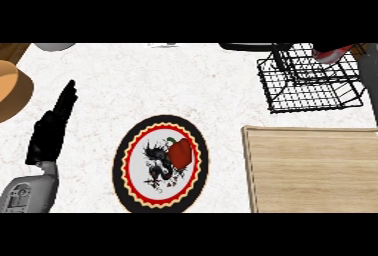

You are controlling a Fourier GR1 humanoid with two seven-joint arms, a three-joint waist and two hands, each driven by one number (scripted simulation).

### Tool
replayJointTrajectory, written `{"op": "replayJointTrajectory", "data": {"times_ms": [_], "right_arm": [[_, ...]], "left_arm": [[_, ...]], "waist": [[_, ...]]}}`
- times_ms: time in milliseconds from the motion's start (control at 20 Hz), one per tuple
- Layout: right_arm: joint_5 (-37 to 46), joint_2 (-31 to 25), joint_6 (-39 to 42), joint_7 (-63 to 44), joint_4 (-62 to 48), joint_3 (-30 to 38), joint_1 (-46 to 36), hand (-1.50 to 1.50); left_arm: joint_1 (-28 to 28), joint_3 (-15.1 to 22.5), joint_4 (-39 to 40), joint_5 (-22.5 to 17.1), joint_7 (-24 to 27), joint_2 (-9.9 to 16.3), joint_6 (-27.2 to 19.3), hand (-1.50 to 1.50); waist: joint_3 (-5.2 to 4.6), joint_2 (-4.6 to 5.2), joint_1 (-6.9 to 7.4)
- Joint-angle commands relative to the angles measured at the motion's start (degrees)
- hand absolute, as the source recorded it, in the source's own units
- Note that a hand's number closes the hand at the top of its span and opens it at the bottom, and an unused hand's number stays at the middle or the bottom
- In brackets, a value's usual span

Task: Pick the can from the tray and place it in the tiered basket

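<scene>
A black wire tiered basket (314, 82) stands at the back right of the counter. At its upper part, cut off by the view's top edge, shows a red and white object (332, 52) that looks like the can; whether it rests in the basket I cannot tell. The light wooden tray (310, 170) at the right front has nothing on it. My left hand (50, 132) rests at the left, open, fingers straight and pointing away, touching nothing. My right hand shows in part at the top right, by the can.
A round plate (161, 165) with a black rim, a red zigzag ring and a red and black picture lies at the centre front. A wooden round object (11, 90) sits at the left edge. A pale bowl's edge (53, 47) shows at the back left.
</scene>
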State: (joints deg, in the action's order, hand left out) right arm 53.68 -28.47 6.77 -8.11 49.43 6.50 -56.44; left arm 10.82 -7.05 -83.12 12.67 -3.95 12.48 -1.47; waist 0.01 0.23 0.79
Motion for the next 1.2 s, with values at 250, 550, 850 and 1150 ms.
{"op": "replayJointTrajectory", "data": {"times_ms": [250, 550, 850, 1150], "right_arm": [[-7.2, 1.8, 2.9, -1.6, -2.4, 6.4, 2.3, -1.5], [-12.7, 1.5, -3.4, 2.9, -1.0, 12.2, 3.2, -1.5], [-16.1, -3.5, -4.9, 4.3, 0.7, 16.5, 2.5, -1.5], [-21.1, -9.3, 2.0, -5.0, 2.4, 21.8, 3.0, -1.5]], "left_arm": [[-2.1, 0.8, 0.3, 1.4, 1.5, -1.3, -1.0, 0.0], [-1.8, -0.8, -2.3, 0.6, -0.4, 0.4, -0.2, 0.0], [-4.4, 0.4, -2.5, 0.2, 1.8, -0.8, 0.7, 0.0], [-1.5, -1.3, -1.5, 0.2, 0.1, 0.5, 0.5, 0.0]], "waist": [[-0.02, -0.2, -0.62], [0.0, -0.32, -0.68], [0.0, -0.28, -0.66], [-0.01, -0.34, -0.96]]}}
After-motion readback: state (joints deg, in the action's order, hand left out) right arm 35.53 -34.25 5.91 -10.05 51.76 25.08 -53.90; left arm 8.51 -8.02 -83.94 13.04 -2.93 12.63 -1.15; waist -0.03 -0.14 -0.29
